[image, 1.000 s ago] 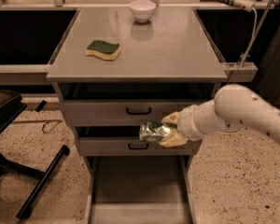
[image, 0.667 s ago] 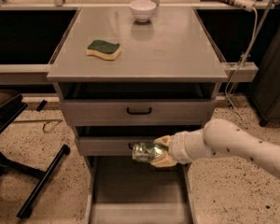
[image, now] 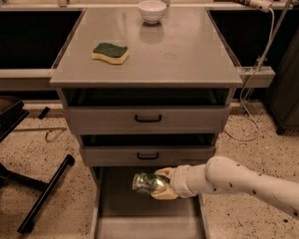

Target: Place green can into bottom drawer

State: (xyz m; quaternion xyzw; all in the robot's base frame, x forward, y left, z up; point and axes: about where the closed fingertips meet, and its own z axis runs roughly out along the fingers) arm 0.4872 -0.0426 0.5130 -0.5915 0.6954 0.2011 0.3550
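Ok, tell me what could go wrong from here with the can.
1. The gripper holds the green can by one end, lying sideways over the bottom drawer. Released like this, it may roll across the drawer's flat bottom.
2. The gripper sits just below the middle drawer, so an upward move could bump its front.
3. The can's body looks wrinkled, so it might slip or crumple in the grip.
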